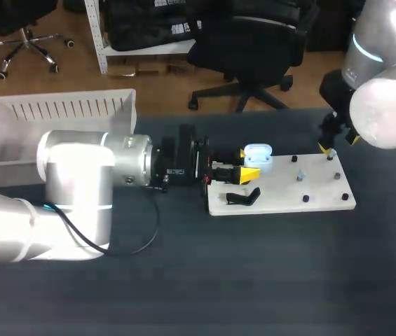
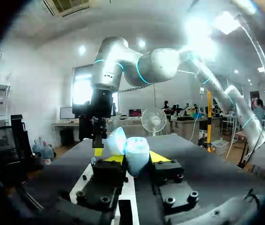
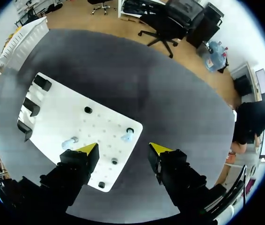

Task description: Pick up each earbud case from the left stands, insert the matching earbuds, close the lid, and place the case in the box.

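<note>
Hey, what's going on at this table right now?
The left gripper is shut on a pale blue earbud case, lid open, over the left end of the white board, close to a black stand. The right gripper hangs open above the board's right end, where two pale earbuds stand. Neither earbud is picked up yet. The white box sits to the left.

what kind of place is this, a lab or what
Probably a robotics test bench: a left arm and a right arm over one dark table, a white pegged fixture board, and the left end effector holding an open earbud case.
</note>
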Controlling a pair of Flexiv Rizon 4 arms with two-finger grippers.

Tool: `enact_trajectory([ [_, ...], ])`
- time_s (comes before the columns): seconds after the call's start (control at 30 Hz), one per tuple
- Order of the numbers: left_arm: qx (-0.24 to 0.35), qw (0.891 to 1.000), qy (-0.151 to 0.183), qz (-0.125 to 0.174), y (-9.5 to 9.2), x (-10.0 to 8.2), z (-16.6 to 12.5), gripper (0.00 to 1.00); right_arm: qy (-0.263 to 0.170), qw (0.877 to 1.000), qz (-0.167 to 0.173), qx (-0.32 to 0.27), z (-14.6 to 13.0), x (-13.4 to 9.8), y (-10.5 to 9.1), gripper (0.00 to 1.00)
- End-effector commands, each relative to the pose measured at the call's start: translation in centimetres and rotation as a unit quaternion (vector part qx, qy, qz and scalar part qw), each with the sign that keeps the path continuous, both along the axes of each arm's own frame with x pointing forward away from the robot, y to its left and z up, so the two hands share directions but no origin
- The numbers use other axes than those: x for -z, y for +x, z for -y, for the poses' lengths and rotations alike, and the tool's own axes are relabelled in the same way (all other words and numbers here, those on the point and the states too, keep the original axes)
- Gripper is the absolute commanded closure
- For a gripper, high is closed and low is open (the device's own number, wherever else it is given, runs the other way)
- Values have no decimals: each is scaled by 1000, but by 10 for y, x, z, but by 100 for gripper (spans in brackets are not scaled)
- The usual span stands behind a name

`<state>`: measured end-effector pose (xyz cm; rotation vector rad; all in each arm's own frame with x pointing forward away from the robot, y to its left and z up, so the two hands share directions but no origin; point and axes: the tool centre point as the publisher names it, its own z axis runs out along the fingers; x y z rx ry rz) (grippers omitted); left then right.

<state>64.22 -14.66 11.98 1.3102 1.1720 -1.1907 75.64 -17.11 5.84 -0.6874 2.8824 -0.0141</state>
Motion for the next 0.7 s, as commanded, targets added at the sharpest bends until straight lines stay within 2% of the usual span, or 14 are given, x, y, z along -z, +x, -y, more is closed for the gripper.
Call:
enact_trajectory([
  [0.03,-2,1000,-2,2,-1,1,0,100,-19,1000,-14,6,-5,9,6,42],
  [0.2,-2,1000,-2,2,-1,1,0,100,-26,999,-15,13,-3,15,8,52],
  [0.53,-2,1000,-2,2,-1,1,0,100,-36,999,-15,24,-5,21,9,57],
  [0.7,-2,1000,-2,2,-1,1,0,100,-43,999,-17,26,-2,26,11,55],
])
